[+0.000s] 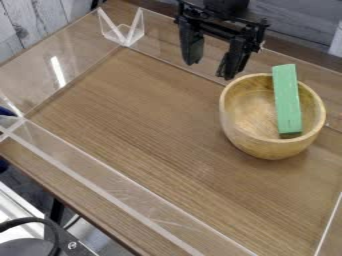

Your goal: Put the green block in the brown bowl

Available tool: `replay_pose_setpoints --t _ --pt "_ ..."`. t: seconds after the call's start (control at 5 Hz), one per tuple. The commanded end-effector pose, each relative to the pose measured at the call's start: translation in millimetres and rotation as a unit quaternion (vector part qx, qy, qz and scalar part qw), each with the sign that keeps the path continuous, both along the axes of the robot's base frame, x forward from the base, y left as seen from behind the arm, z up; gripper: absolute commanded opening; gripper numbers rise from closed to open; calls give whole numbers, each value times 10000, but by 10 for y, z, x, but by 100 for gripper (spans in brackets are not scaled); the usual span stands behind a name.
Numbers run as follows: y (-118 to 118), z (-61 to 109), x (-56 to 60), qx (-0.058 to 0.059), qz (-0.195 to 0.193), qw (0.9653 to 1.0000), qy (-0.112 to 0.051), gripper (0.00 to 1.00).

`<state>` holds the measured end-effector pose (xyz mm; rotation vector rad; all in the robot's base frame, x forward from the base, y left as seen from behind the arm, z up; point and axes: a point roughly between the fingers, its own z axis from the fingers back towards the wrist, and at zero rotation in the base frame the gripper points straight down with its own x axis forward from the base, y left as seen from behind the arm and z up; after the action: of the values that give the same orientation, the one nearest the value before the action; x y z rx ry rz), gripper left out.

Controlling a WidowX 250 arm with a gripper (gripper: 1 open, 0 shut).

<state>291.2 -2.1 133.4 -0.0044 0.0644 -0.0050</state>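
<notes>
1. The gripper (217, 57) is seen with its jaws spread wide and nothing between them, pointing down above the far part of the surface (147, 130), just behind and to the left of the brown bowl (271, 137).
2. The green block (286, 99) is found inside the bowl, propped at a slant, with its lower end near the bowl's floor and its upper end leaning over the far rim.
3. The placing is judged to be done; what is left in hand is a clean withdrawal.
4. The gripper is best lifted straight up before any sideways move, so that the raised end of the block and the bowl's rim are not clipped.
5. The jaws are best kept wide, so that nothing is caught.
6. The clear wall (80, 163) around the surface is to be avoided by staying high.
</notes>
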Motion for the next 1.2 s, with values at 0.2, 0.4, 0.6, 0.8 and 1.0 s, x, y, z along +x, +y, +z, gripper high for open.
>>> replay_pose_setpoints --t 0.2,0.4,0.6,0.8,1.0 --pt "-71 -38 -69 -284 -294 9991 -74 100" --pt "-29 186 -65 -389 -460 9974 -388 100" --pt "82 495 -36 -320 -462 9956 -755 100" --pt "195 493 20 -378 -376 9944 -917 100" --pt "134 397 -131 -282 -491 9942 -911 0"
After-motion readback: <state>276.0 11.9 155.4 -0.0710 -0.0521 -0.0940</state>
